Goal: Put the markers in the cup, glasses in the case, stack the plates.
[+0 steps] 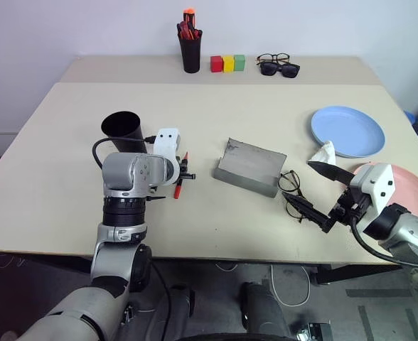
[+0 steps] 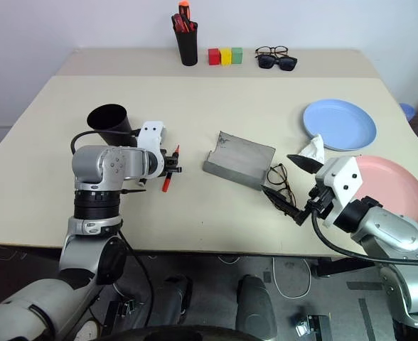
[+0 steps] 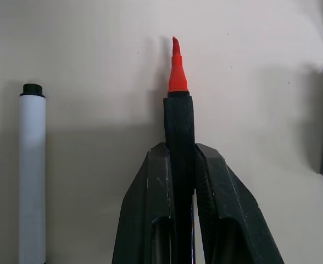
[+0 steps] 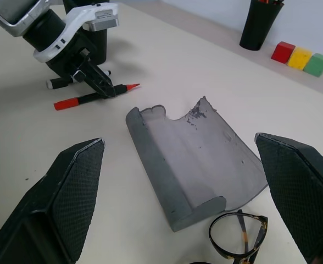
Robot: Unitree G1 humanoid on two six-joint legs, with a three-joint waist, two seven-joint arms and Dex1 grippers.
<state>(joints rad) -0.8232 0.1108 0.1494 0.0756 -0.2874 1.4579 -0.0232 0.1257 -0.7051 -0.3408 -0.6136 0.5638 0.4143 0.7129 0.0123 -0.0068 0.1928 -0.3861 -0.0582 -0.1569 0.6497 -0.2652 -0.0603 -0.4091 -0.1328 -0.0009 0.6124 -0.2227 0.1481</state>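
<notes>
1. Beige and matte, the table (image 1: pixel 67 177) carried everything, with a pale wall behind it.
2. Nearest the robot, the left end effector (image 4: pixel 104 87) had its fingers (image 3: pixel 156 203) pressed together on the black middle band of the red marker (image 4: pixel 73 101), which looked still to lie along the table. That pinch sat on a narrow strip of the barrel, so the pen could swivel or slip out on the lift, I judged.
3. The white marker (image 3: pixel 32 176) lay just beside the held one, parallel to it and untouched; a careless lift could nudge it and send it rolling.
4. The right end effector (image 1: pixel 321 195) hovered with its fingers spread wide, holding nothing, over the tortoiseshell-rimmed glasses (image 2: pixel 279 183), which lay just beside the near right end of the open grey case (image 4: pixel 191 159). A descent there risked bending the thin frame.
5. The black cup (image 1: pixel 123 131) stood just beyond the left end effector, close enough that a hasty swing might tip it.
6. Farther right, the pink plate (image 2: pixel 392 186) and the blue plate (image 1: pixel 347 131) lay near each other, unstacked, with a crumpled white tissue (image 1: pixel 325 152) at the blue plate's near rim.
</notes>
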